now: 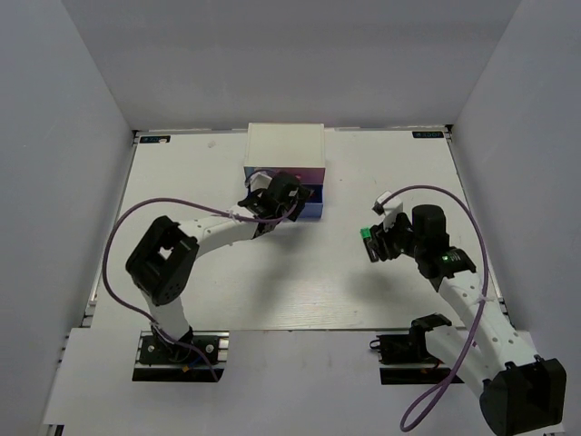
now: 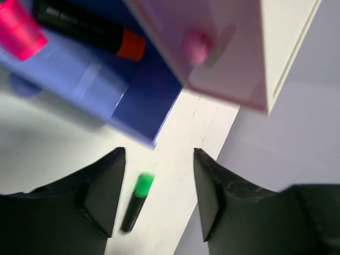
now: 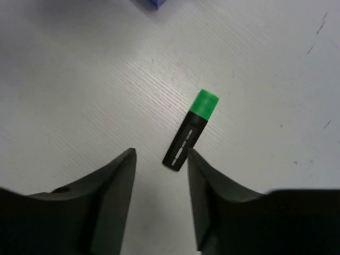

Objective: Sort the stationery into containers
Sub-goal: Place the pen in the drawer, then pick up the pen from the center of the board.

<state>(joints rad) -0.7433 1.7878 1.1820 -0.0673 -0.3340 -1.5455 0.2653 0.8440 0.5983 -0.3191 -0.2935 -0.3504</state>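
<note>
Lying flat on the table (image 1: 290, 291), the green marker (image 3: 190, 130) sits out in the open to the right of the cabinet (image 1: 286, 141) and well apart from it. In the right wrist view its cap points up and to the right, and its black end reaches into the gap between the fingertips. The right gripper (image 3: 159, 154) is released: its jaws stand apart on either side of that black end and clamp nothing. The finger on the left of the right wrist view does not brush the barrel; whether the other one does cannot be told. The overhead view puts this gripper on the right half of the table, with a spot of green at its tip. The left gripper (image 2: 158, 154) is at the cabinet front, beside the pulled-out blue drawer (image 2: 143, 101). Its fingers are also spread wide and empty, with bare table showing between them. From the left wrist the green marker appears small and far off in that gap, with the cap uppermost. Inside the blue drawer lies the orange marker (image 2: 90, 29), on its side along the drawer floor with its cap towards the drawer's front corner. Next to it, at the edge of that view, is a bright pink item (image 2: 18, 29), too blurred to identify. Above the blue drawer is the pink drawer (image 2: 223, 69) with a round pink knob (image 2: 195, 47). The white cabinet wall runs along its far side.
</note>
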